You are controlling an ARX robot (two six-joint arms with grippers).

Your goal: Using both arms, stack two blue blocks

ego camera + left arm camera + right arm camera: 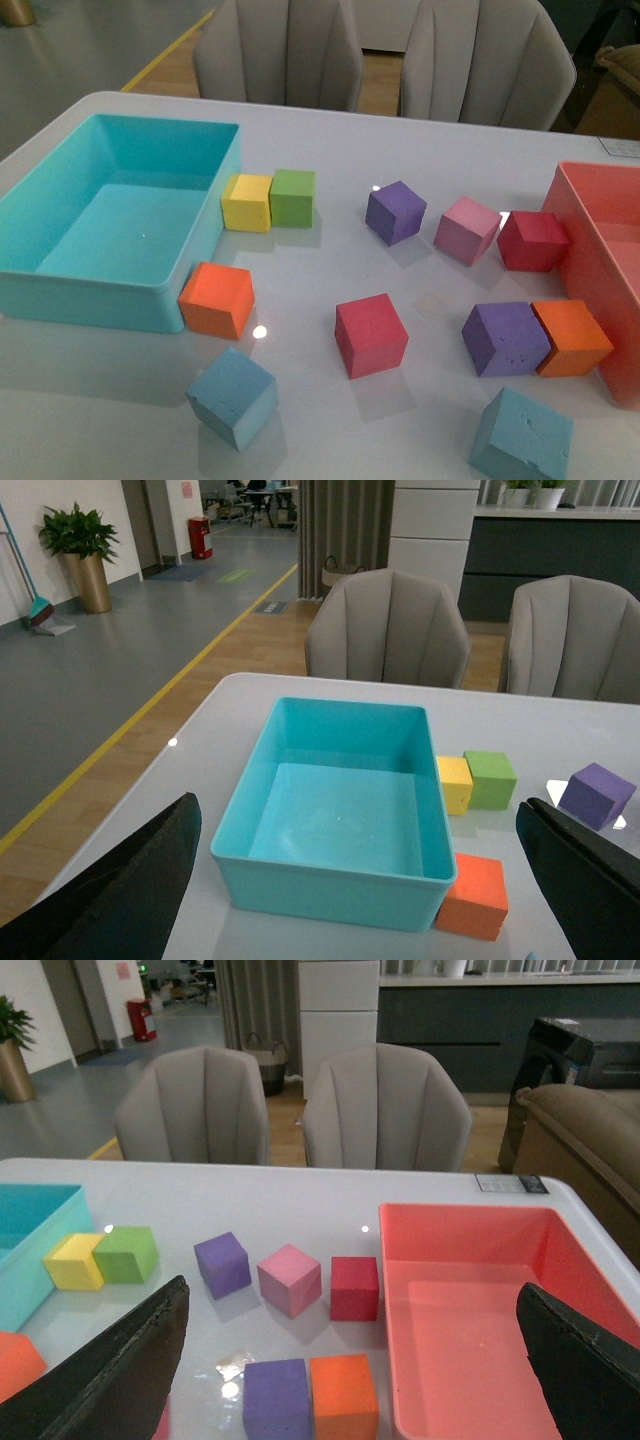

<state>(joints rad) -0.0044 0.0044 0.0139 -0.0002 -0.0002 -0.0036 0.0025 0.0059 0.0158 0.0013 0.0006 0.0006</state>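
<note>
Matte foam blocks on a glossy table.
Pitted matte foam: left blue block (232, 397), right blue block (522, 437). The table (320, 430) is smooth, glossy and mirrors lights. Smooth plastic, slight sheen: turquoise bin (80, 300), coral bin (590, 280).

I am seeing the left blue block (232, 397) sitting by the table's near edge, and the right blue block (521, 437) sitting well apart, toward the near right corner.
</note>
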